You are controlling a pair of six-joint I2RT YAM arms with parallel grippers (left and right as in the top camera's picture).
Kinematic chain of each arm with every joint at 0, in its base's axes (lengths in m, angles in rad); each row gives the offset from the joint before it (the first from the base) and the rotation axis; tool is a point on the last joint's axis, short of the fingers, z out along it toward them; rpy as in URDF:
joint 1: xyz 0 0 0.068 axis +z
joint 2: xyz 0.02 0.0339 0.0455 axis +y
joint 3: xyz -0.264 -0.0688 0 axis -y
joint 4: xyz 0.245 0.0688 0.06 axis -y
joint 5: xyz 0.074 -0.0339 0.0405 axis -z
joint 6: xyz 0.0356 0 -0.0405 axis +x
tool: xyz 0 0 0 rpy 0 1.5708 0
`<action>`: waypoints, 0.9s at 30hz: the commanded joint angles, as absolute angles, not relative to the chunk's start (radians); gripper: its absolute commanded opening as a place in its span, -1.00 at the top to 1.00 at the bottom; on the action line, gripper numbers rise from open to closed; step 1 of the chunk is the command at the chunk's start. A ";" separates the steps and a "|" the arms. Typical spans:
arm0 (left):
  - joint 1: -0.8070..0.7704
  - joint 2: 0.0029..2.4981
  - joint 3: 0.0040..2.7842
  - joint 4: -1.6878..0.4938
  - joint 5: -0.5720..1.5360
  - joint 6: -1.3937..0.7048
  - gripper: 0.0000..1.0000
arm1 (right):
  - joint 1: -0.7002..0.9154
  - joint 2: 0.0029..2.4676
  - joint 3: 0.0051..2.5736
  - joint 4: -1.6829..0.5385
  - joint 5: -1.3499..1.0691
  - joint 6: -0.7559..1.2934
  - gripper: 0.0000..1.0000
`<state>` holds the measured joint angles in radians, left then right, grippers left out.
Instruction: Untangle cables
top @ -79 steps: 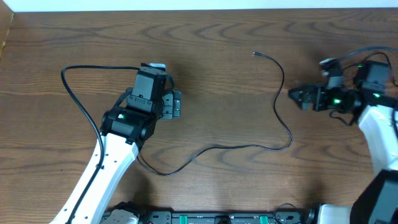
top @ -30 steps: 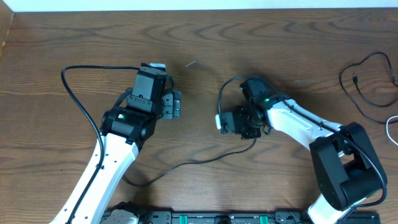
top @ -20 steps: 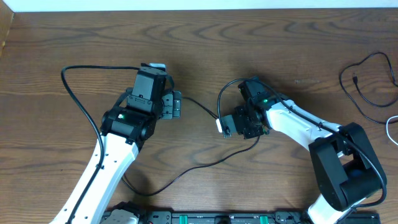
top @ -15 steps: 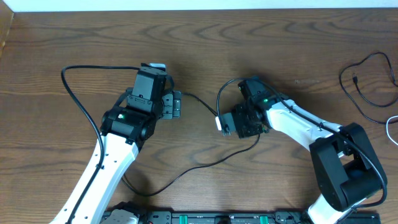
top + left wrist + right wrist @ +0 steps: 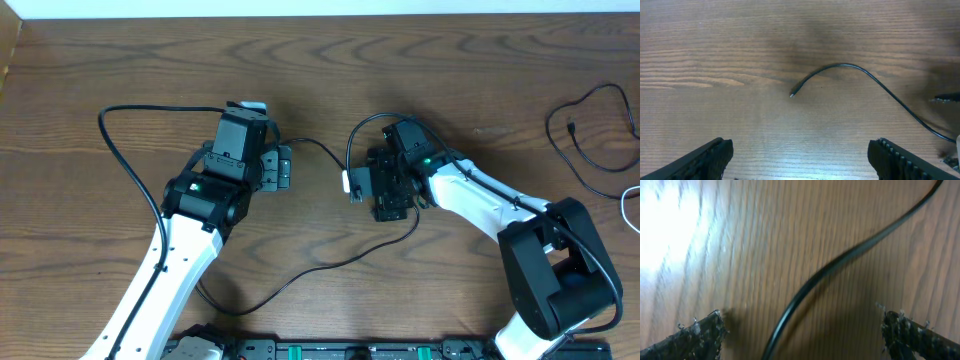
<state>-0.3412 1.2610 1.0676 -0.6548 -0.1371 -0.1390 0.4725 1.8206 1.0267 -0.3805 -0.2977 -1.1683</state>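
**Both grippers open, one black cord loose in the middle**

The right gripper (image 5: 802, 332) has its fingers spread wide with nothing pinched. The black cord (image 5: 840, 262) just runs across the wood between them, looks like it's flat on the table (image 5: 120, 60). The left gripper (image 5: 800, 157) is the same, wide open and empty, hovering with the cord's plug tip (image 5: 791, 95) a bit ahead of it.

From above, that cord (image 5: 330, 263) starts near the left gripper (image 5: 278, 168), passes under the right gripper (image 5: 372, 188), then sags in a long loose curve toward the front edge. The other black cord (image 5: 590, 100) and the white cord (image 5: 630, 195) are well apart at the far right, so I reckon the sorting is mostly done.

Handling guess: it's thin, floppy and nearly weightless. It'll slide and whip around if you drag it, and a sloppy pinch could miss it. I'd grab a straight bit just behind the plug and close right down on the wood, not mid-loop.
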 commanded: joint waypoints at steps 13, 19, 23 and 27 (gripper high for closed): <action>-0.337 1.261 1.084 -0.658 -0.147 -0.155 -0.82 | 0.431 1.638 1.019 -0.472 -0.551 -1.060 -0.99; -0.337 1.261 1.084 -0.658 -0.147 -0.155 -0.82 | 0.461 1.636 1.019 -0.579 -0.641 -1.063 -0.98; -0.337 1.261 1.084 -0.658 -0.147 -0.155 -0.82 | 0.485 1.638 1.019 -0.621 -0.669 -1.063 -0.99; -0.337 1.261 1.084 -0.658 -0.147 -0.155 -0.82 | 0.524 1.639 1.018 -0.643 -0.669 -1.063 -0.99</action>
<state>-0.3412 1.2610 1.0676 -0.6548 -0.1371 -0.1390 0.4904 1.6444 1.0237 -0.6342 -0.6209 -1.0733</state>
